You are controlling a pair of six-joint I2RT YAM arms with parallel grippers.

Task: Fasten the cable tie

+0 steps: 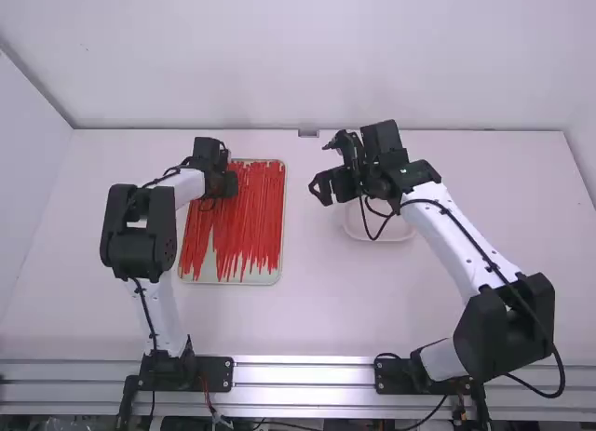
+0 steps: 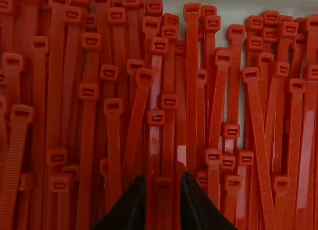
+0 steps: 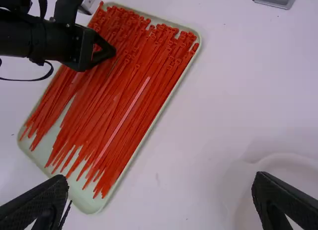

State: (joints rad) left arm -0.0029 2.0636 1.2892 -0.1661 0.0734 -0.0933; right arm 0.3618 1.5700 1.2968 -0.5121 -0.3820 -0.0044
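1. The ties (image 1: 237, 222) are red and lie in a loose heap, mostly lengthwise, on a pale tray (image 1: 233, 280) left of the table's (image 1: 503, 180) middle. In your left wrist view their square heads point away from the camera.
2. Your left tool (image 1: 216, 183) is down on the heap at the tray's far left corner. Its fingers stand narrow, and one tie (image 2: 161, 210) lies loose between the black tips (image 2: 136, 200), with the heap touching them on both sides.
3. From your right wrist view, the left tool (image 3: 107, 50) comes to a point on the ties near that same corner. The tray's rim (image 3: 84, 202) shows bare along the near edge.
4. Your right tool (image 1: 337, 170) hangs above the table, right of the tray and well apart from it. Its fingers are spread wide and hold nothing (image 3: 160, 180).
5. A white dish (image 1: 391, 234) rests on the table just beside and under the right tool, on the side away from the tray.
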